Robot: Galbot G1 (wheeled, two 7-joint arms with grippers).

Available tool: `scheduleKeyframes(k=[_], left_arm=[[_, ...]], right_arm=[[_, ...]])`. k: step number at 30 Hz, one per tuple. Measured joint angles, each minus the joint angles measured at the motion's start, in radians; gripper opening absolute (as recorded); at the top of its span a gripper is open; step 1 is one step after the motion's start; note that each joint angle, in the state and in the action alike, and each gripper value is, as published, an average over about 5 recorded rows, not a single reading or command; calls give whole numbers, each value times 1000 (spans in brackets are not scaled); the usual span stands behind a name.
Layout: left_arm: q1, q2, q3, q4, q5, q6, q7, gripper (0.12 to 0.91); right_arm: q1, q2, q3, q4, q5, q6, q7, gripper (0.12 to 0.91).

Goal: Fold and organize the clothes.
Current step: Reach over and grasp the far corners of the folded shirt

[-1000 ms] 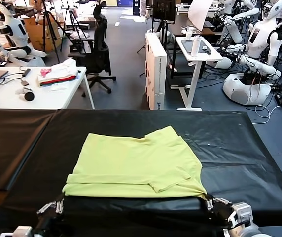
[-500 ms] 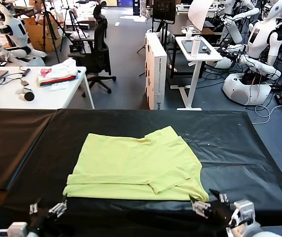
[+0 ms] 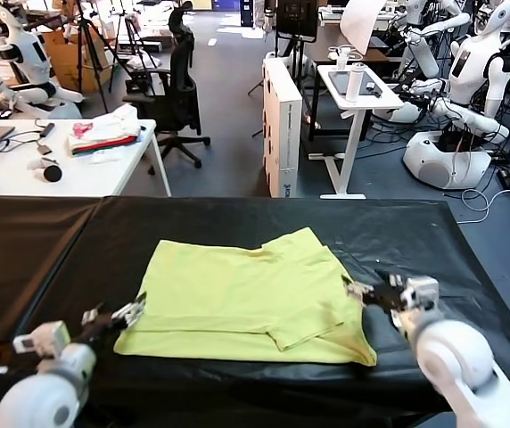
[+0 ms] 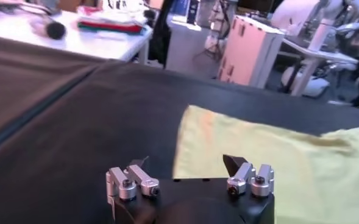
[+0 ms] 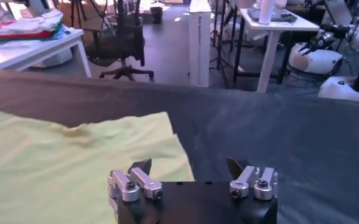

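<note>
One folded T-shirt on the counter
Lime T-shirt (image 3: 250,299) lies flat; left tool (image 3: 128,312) and right tool (image 3: 368,291) both released at its sides.

Bright, even indoor light from overhead, no hard shadows. Black table (image 3: 237,223) cover shows soft sheen, no strong glare. Yellow-green shirt (image 3: 246,299) evenly lit, faint shading along folds. Head view sharp centre to background. Left wrist view motion-smeared, background soft. Right wrist view clearer; shirt edge slightly soft. Arm shells at head view's lower corners blurred.
</note>
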Motion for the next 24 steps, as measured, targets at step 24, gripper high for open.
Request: scheduleKeyframes(k=[24], left_arm=[[-495, 13, 275, 465, -44, 66, 1, 907]], right_arm=[[212, 85, -149, -245, -7, -17, 11, 907]])
